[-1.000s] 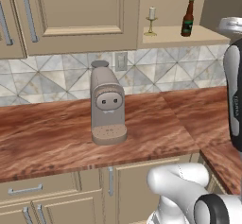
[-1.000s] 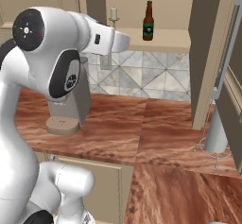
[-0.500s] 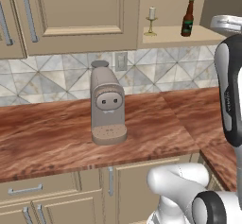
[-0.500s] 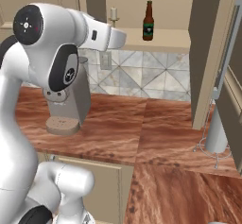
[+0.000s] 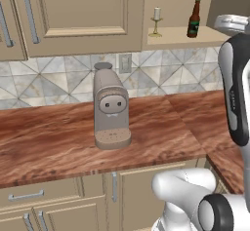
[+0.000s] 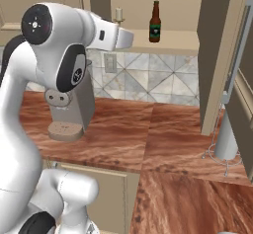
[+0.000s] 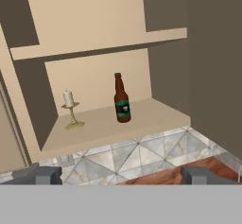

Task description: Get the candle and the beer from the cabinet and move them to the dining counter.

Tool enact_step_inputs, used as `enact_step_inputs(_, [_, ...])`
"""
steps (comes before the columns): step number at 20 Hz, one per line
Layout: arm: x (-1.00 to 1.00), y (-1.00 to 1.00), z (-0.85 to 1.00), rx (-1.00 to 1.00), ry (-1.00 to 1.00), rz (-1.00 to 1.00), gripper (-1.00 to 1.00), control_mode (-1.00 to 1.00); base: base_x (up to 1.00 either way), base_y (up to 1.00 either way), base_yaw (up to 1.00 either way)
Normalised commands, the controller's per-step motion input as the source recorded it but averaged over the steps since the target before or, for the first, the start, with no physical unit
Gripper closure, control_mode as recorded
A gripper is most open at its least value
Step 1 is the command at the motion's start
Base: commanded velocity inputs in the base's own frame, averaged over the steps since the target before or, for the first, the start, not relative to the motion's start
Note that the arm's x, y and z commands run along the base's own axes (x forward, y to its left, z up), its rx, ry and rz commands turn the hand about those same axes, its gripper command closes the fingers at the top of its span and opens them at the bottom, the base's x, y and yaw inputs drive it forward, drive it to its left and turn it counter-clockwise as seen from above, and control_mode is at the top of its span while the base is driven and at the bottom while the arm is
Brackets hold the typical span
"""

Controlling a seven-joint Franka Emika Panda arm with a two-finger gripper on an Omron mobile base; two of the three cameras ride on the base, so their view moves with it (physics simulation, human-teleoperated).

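The cabinet (image 7: 142, 120) stands open, and on its beige shelf (image 5: 178, 34) are both task objects. The candle (image 7: 71, 108), white in a brass holder, is on the left (image 5: 156, 20) (image 6: 118, 15). The beer (image 7: 122, 99), a brown bottle with a green label, stands upright a little to its right (image 5: 194, 19) (image 6: 155, 22). My gripper (image 7: 122, 175) is open and empty, in front of the shelf, well short of both objects. The dining counter is out of view.
A beige coffee machine (image 5: 111, 109) sits on the wood counter (image 5: 49, 144) under the closed cabinet door (image 5: 83, 10). The open door panel (image 6: 217, 55) with its bar handle hangs at the right. A grey stand (image 6: 226, 140) is on the counter below it.
The arm has swung a little toward the open shelf, its upper link showing further into the left base view. The jaws stay open; candle and beer have not moved.
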Motion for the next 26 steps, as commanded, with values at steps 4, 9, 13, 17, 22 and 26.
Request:
enact_step_inputs(4, [0.14,-0.04,-0.01,0.0,0.0,0.03,-1.0,-1.0,0.0,0.0,0.0])
enact_step_inputs(9, [0.25,0.0,-0.01,0.0,0.0,0.02,-1.0,-1.0,0.0,0.0,0.0])
enact_step_inputs(13, [0.38,0.0,-0.03,0.0,0.0,0.0,-1.0,-1.0,0.0,0.0,0.0])
enact_step_inputs(17, [0.42,0.0,-0.09,0.0,0.0,0.0,-1.0,-1.0,0.0,0.0,0.0])
enact_step_inputs(22, [0.42,0.0,-0.09,0.0,0.0,0.0,-1.0,-1.0,0.0,0.0,0.0])
enact_step_inputs(26, [0.42,-0.01,-0.01,0.0,-0.03,0.0,-1.0,-1.0,0.0,0.0,0.0])
